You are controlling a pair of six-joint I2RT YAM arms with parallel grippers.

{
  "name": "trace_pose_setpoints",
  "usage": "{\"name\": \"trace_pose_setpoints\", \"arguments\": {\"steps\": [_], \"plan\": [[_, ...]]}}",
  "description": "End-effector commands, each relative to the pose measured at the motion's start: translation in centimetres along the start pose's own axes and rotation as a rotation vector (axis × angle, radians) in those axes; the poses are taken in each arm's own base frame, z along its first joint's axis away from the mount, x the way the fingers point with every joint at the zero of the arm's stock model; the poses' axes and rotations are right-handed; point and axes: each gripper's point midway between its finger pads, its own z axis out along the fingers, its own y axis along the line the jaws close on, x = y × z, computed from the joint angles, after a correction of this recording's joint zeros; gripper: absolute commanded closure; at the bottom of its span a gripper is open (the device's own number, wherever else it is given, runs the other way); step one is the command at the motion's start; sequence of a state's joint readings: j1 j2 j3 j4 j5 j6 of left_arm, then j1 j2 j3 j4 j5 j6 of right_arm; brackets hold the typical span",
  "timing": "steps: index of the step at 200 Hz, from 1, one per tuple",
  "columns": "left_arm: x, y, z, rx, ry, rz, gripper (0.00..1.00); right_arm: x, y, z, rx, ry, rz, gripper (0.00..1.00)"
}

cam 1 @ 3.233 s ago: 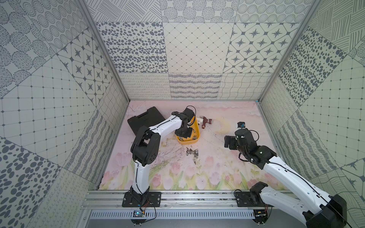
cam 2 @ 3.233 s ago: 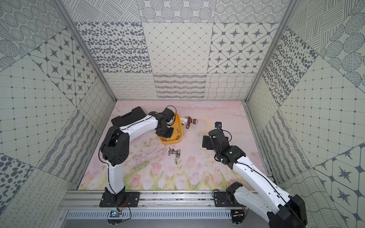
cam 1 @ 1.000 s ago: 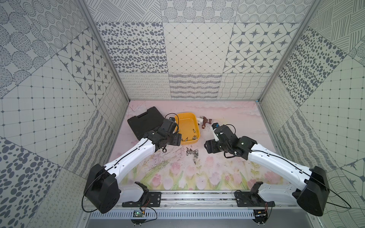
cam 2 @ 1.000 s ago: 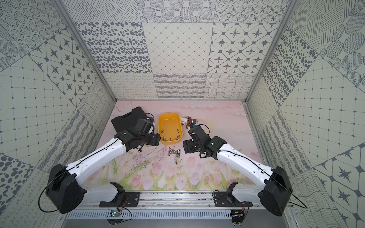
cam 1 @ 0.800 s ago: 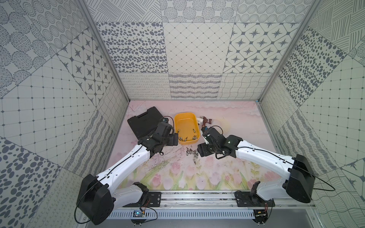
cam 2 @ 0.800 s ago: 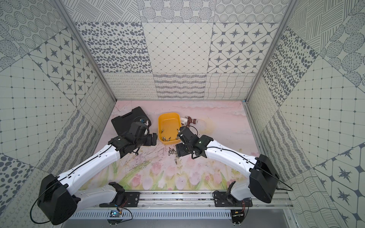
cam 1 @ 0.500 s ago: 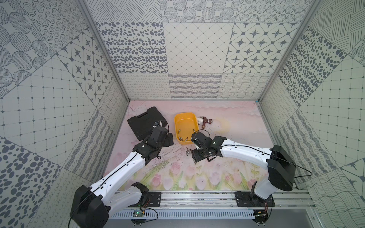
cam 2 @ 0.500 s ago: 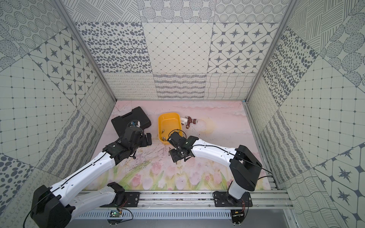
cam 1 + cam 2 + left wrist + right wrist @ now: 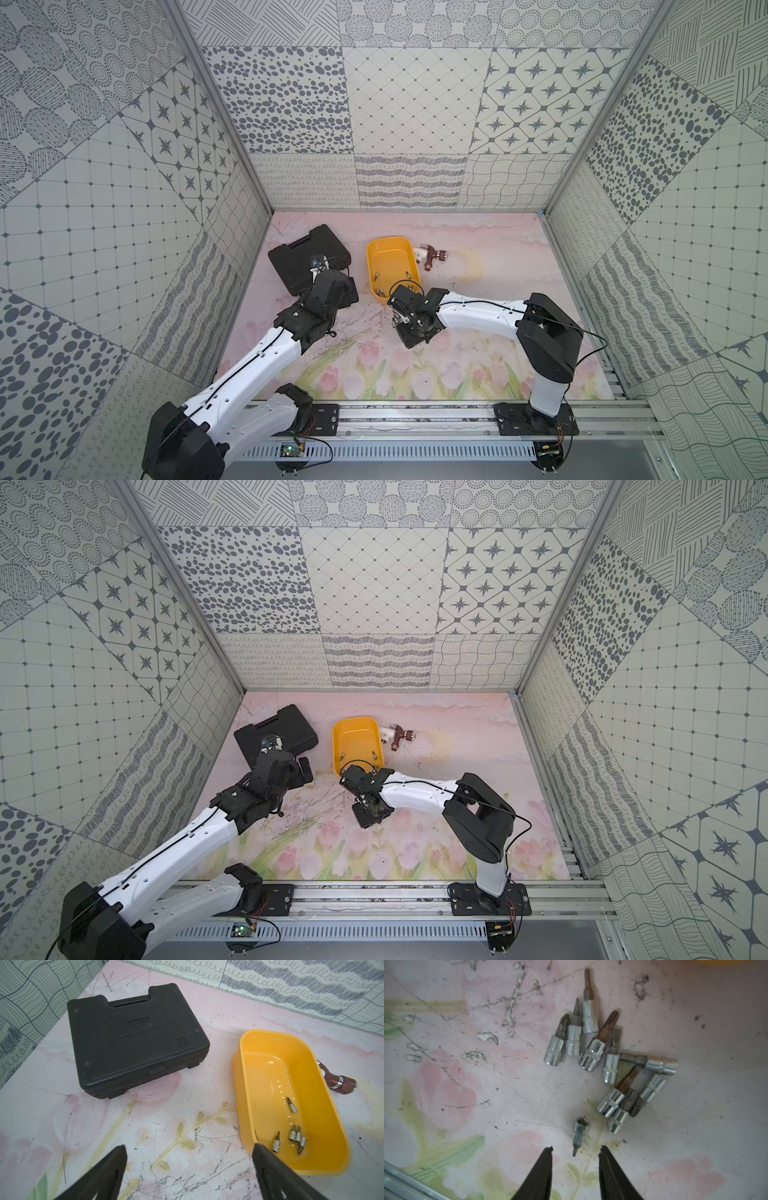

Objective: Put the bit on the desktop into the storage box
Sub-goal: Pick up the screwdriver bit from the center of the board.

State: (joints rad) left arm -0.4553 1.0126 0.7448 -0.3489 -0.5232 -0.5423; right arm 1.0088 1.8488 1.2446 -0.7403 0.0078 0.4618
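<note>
Right gripper is low over the desktop, jaws partly apart either side of the lone bit's tip, not touching it. The pile of bits is just beside it. My left gripper is wide open and empty near the storage box, which has a handful of bits in it.

Both top views bright, even, diffuse; shadows faint, walls bow at edges. Right wrist view soft: bits ahead of right pincer blur. Left wrist view sharp; glare streaks on box floor beyond left pincer.
</note>
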Motion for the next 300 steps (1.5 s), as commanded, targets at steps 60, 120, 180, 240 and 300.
{"name": "trace_pose_setpoints", "arguments": {"steps": [60, 120, 180, 240, 300], "plan": [[-1.6, 0.3, -0.2, -0.017, -0.07, -0.056, 0.0, -1.2, 0.1, 1.1, 0.045, 0.006, -0.032, 0.7], [-1.6, 0.4, -0.3, -0.02, -0.069, -0.056, 0.01, -0.9, 0.2, 2.1, 0.047, 0.034, -0.03, 0.76], [-1.6, 0.6, -0.4, -0.025, -0.071, -0.057, 0.01, -0.8, 0.3, 2.3, 0.047, 0.043, -0.029, 0.89], [-1.6, 0.8, -0.7, -0.029, -0.076, -0.057, 0.01, -1.4, 1.0, 0.8, 0.011, 0.012, -0.028, 0.91], [-1.4, 1.1, -0.9, -0.029, -0.072, -0.064, 0.0, -3.8, 1.8, -3.2, -0.04, -0.099, -0.029, 0.92]]}}
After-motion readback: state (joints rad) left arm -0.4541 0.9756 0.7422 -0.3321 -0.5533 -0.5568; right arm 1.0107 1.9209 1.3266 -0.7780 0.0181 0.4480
